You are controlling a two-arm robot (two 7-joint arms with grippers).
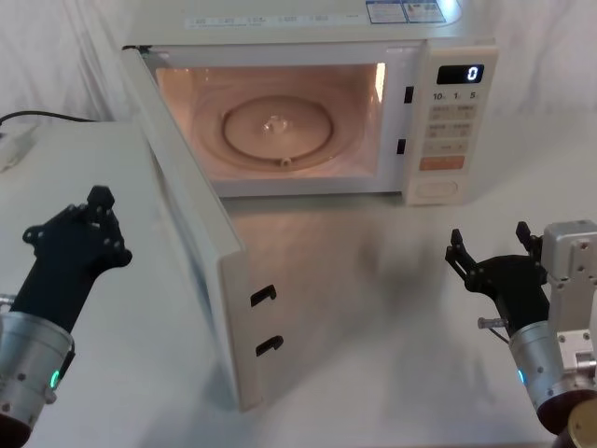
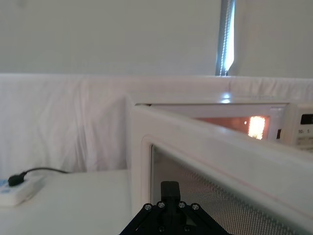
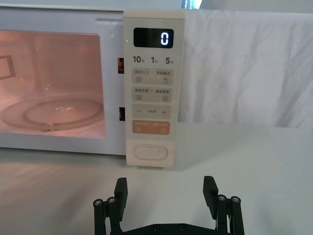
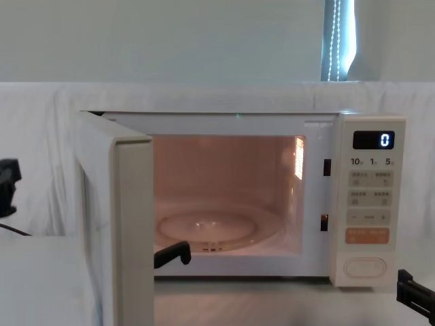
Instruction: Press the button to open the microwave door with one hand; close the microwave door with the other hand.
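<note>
- My right gripper (image 1: 487, 254) is hovering low over the table (image 1: 373, 280), in front of the control panel and clear of it. Its fingers (image 3: 210, 191) are spread wide and pinching nothing, which fits a hand whose press is done, judging by the door hanging open.
- My left gripper (image 1: 93, 224) is waiting just beside the outer face of the microwave door (image 1: 201, 252), on the side it has to push from. I can tell from here that it is pressed together, and that it is not touching the door.
- The microwave door is standing swung far out toward me on its left hinge, its free edge with the two black latch hooks (image 1: 266, 319) facing me. From my left wrist I am looking along its mesh window (image 2: 205, 196), so I am judging the next move as a flat sweep rightward against that face.
- Beyond it the cavity is glowing, the glass turntable (image 1: 277, 131) bare, so nothing inside should block the closing.
- The button (image 3: 149, 152) is sitting at the bottom of the panel, under the orange key (image 3: 150, 128), straight ahead of my right gripper.
- Farthest off on my left, a power strip (image 2: 14, 191) and its cable are lying on the table, well apart from the door's swing.
</note>
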